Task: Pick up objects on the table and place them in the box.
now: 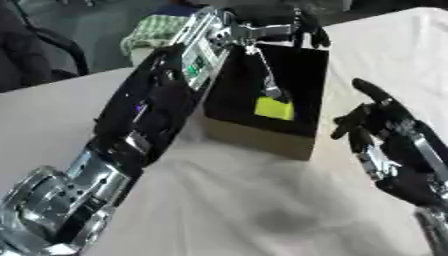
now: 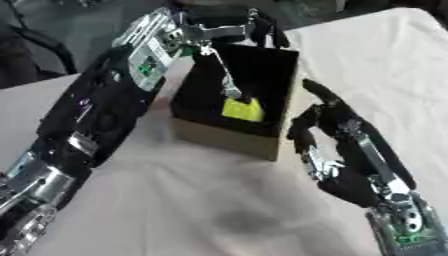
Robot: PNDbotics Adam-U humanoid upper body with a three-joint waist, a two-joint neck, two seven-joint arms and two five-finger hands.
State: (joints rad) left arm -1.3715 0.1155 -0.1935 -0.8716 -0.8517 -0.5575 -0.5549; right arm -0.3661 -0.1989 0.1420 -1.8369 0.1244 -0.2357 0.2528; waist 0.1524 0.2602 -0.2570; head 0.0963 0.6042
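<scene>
A cardboard box (image 1: pixel 262 140) with a dark inside stands in the middle of the white-clothed table. A yellow thing (image 1: pixel 274 108) lies inside it. My left arm reaches from the lower left up over the box. My left hand (image 1: pixel 293 27) hangs above the box's far rim with its fingers curled down. A thin silver thing with a rounded lower end (image 1: pixel 269 80) hangs from the hand's underside into the box. My right hand (image 2: pixel 328 125) stands open just to the right of the box, fingers up, holding nothing.
A green checked cloth (image 1: pixel 156 29) lies beyond the table's far edge, behind the box. A dark chair (image 1: pixel 48 47) stands at the upper left. The white tablecloth (image 1: pixel 236 200) spreads out in front of the box.
</scene>
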